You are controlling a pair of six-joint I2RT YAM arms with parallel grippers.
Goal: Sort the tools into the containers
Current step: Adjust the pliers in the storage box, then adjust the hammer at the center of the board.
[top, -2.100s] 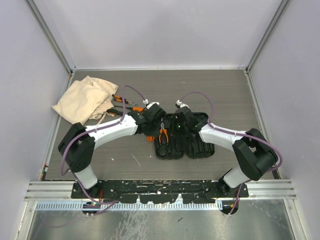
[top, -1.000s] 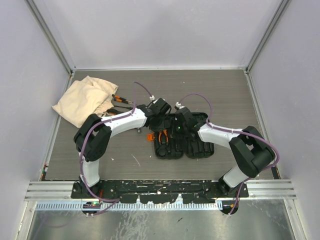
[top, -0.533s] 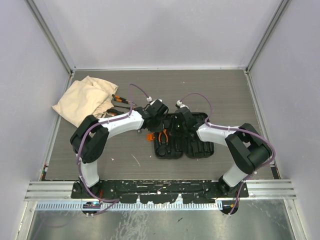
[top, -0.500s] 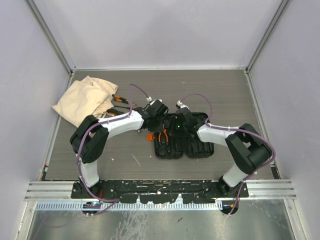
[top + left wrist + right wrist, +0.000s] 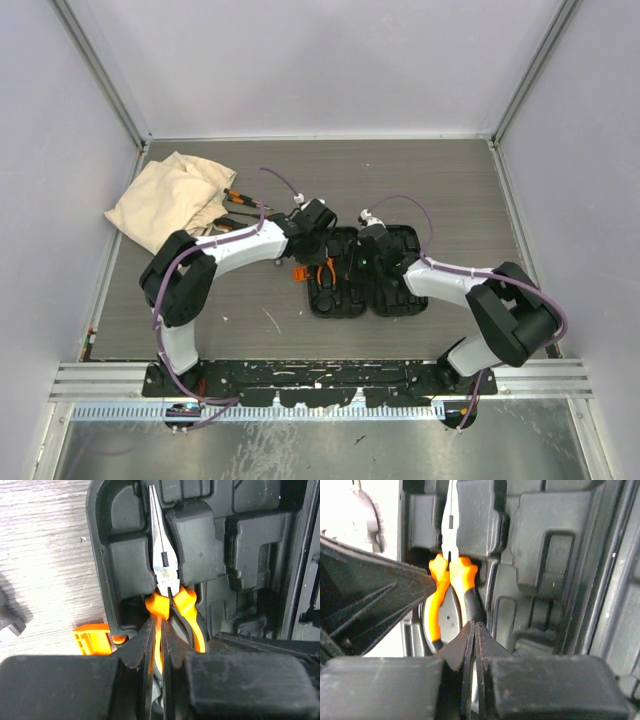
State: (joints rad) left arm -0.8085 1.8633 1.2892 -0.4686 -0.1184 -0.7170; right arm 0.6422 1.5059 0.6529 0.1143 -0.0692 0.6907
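The left arm (image 5: 230,250) and right arm (image 5: 450,280) crowd the case (image 5: 338,300) at mid tabletop (image 5: 460,190). The left pincer (image 5: 159,626) and right pincer (image 5: 473,627) sit close together over the pliers (image 5: 165,572), with little room between. A cloth (image 5: 165,200) covers the far left corner, screwdrivers (image 5: 243,197) beside it. Bare tabletop lies open behind the case, to its right, and at near left. Walls (image 5: 320,70) close three sides.

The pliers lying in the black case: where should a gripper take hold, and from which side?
Take one orange handle, from above. The pliers lie flat, their steel nose sunk in a narrow slot of the case with walls close on both sides; the handles sit in a wider hollow, probably leaving finger room.
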